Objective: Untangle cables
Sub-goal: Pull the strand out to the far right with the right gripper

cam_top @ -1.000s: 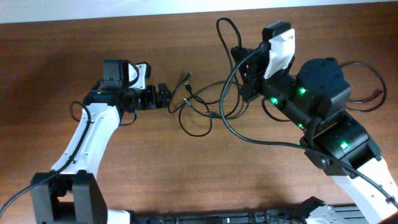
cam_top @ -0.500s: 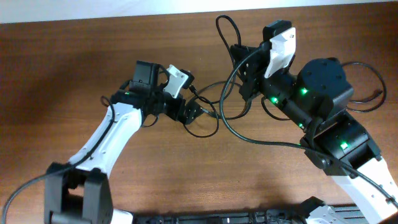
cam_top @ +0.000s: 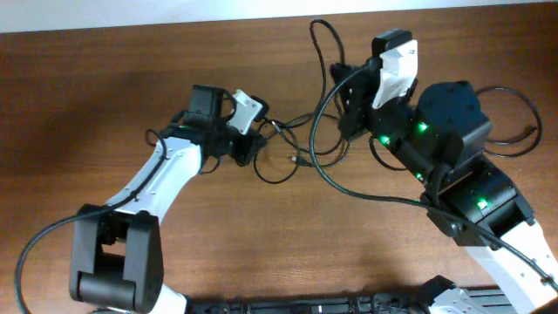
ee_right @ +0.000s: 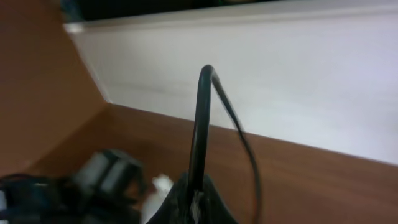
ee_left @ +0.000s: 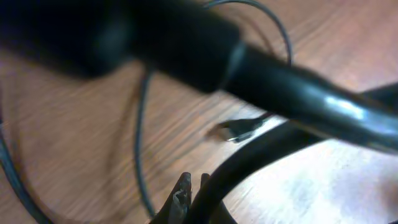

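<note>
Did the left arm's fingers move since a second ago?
Yes. The left arm's fingers slid rightward over the table, closer to the unmoved right arm, into the cables.

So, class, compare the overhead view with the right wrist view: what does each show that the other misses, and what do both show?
Only overhead: the cable tangle lying on the table. Only right wrist: the right gripper shut on the cable loop, seen close. Both: that loop, the left arm, the wooden table, the white wall.

cables (cam_top: 292, 150) lay on table (cam_top: 87, 105), centre-rear | left gripper (cam_top: 257, 146) sat at their left edge | right gripper (cam_top: 342, 77) sat at their right, one loop behind it
</note>
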